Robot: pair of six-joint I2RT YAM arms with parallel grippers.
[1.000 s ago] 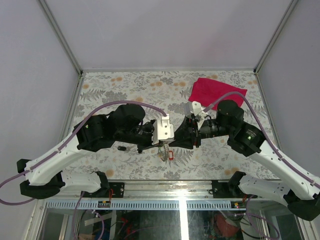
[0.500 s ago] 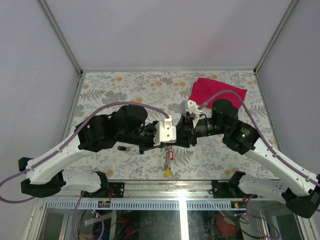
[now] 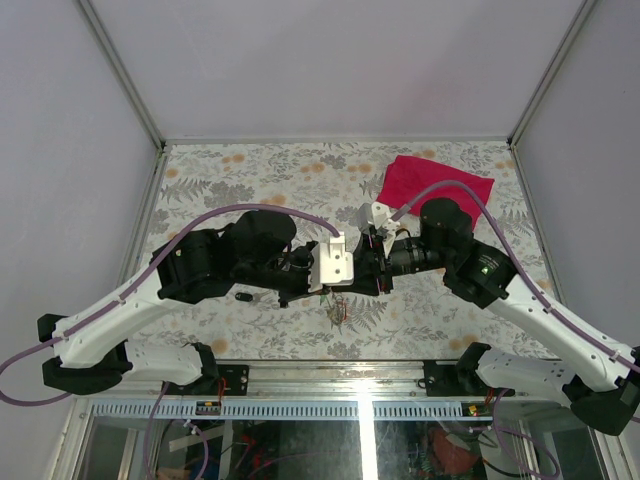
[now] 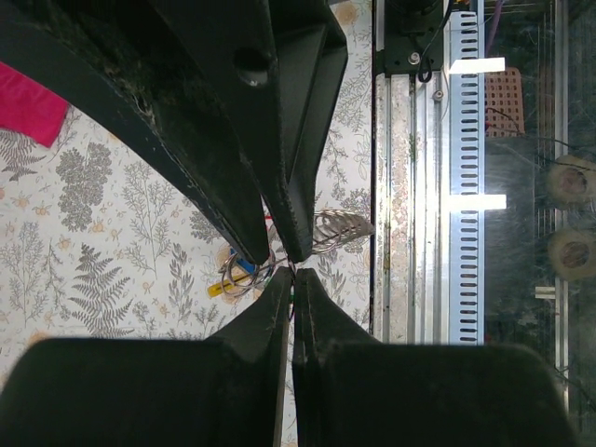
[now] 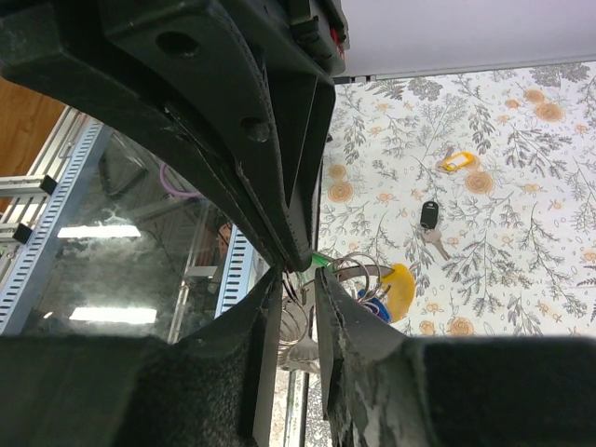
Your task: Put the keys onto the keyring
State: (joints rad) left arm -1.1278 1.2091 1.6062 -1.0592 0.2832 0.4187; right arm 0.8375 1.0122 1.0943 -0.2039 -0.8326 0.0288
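Since a second ago the right arm has slid left until the two claws meet tip to tip over the middle of the floral-patterned table [image 3: 220, 165], close to its near edge. The dangling bundle, which hung long half a second ago, is now drawn up short beneath them.

In the left wrist view, the left gripper [image 4: 291, 277] has its fingers pressed together. They pinch the green-tagged key [image 4: 291, 298], of which only a sliver of green plastic shows in the slit.

The right gripper [image 5: 298, 279] faces it with a narrow gap between its fingers. The thin silvery wire keyring [image 5: 358, 272] sits right at those tips, and part of its loop runs into the gap. Whether the fingers actually press on the wire cannot be told.

A rounded yellow tag [image 5: 402, 284] and a small blue tag [image 4: 245, 267] hang off the ring just beyond the fingertips. From above, the bundle shows just on the near side of where the claws meet.

A small black-headed key [image 3: 243, 296] lies flat on the table to the left, beside the left arm and well apart from both claws. A loose yellow tag [image 5: 453, 161] lies near it. A crumpled red cloth [image 3: 435, 183] lies at the far right.
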